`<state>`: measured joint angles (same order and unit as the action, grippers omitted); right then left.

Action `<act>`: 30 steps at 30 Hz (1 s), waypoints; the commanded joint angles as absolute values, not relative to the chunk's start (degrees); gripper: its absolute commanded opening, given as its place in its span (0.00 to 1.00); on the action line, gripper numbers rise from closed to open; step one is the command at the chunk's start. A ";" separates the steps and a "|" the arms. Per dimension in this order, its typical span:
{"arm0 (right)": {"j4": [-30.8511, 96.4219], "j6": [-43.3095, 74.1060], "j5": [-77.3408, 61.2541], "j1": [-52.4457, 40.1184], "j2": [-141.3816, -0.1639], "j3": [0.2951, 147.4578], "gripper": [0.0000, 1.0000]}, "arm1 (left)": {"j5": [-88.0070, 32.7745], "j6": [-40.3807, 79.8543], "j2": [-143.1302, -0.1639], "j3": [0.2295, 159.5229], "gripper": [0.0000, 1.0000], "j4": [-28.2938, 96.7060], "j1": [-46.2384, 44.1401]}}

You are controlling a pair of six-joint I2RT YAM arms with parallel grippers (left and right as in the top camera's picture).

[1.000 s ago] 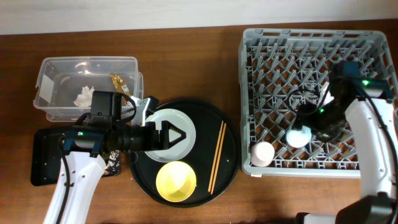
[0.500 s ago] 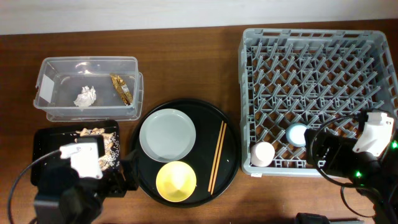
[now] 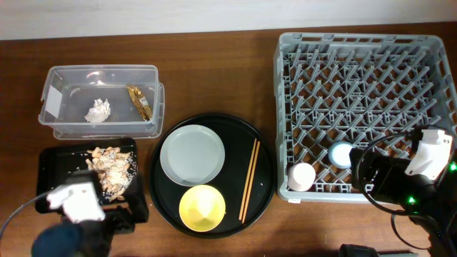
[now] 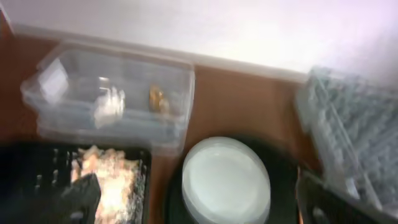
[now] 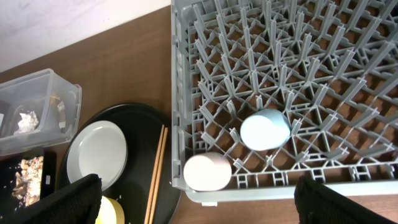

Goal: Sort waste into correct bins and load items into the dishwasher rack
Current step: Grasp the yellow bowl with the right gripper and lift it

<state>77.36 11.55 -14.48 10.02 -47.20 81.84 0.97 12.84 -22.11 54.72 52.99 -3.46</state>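
From above, the big grey rack (image 3: 357, 37) fills the table's 3 o'clock side. In its 7 o'clock corner sit the pink cup (image 3: 301, 175) and the blue cup (image 3: 341, 153), just beside each other. At 10 o'clock the clear tub (image 3: 100, 69) holds the white tissue (image 3: 98, 110) and the shiny wrapper (image 3: 139, 102). At 8 o'clock the flat black bin (image 3: 50, 168) holds the food scraps (image 3: 111, 171). The round black tray (image 3: 214, 118) in the middle bears the plate (image 3: 192, 154). The yellow bowl (image 3: 202, 207) is at the plate's 6 o'clock and the chopsticks (image 3: 248, 180) are at its 3 o'clock.

The left wrist picture is blurry. The left claw (image 4: 198, 196) is spread wide and holds nothing. The plate (image 4: 227, 180) lies at 6 o'clock, the clear tub (image 4: 124, 59) at 10 o'clock and the food scraps (image 4: 109, 177) at 8 o'clock.

In the right wrist picture, the right claw (image 5: 196, 190) is spread wide too, with nothing in it. The blue cup (image 5: 265, 129) and pink cup (image 5: 206, 172) stand in the rack (image 5: 298, 37) near 6 o'clock.
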 commanded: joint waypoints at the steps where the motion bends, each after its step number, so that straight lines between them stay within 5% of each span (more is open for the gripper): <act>1: 77.14 10.96 -14.61 9.72 -47.24 81.93 0.99 | -6.31 6.22 -9.69 39.92 1.00 41.50 0.01; 5: 77.14 10.96 -14.61 9.72 -47.24 81.93 0.99 | -17.28 -1.43 -0.58 21.61 0.99 29.41 1.19; 12: 77.14 10.96 -14.59 9.72 -47.24 81.93 0.99 | -18.48 -1.34 -0.30 4.40 0.99 11.62 1.19; 23: 77.14 12.69 -18.85 9.72 -47.24 81.93 0.99 | -18.37 -1.37 -0.30 3.44 0.99 10.33 1.19; 26: 75.66 6.57 -43.09 9.15 -48.38 81.25 0.96 | -18.37 -1.37 -0.30 3.44 0.99 10.33 1.19; 30: 80.42 8.82 -34.48 -5.34 -51.00 76.69 0.96 | -18.28 -1.34 -0.30 3.44 0.99 10.33 1.19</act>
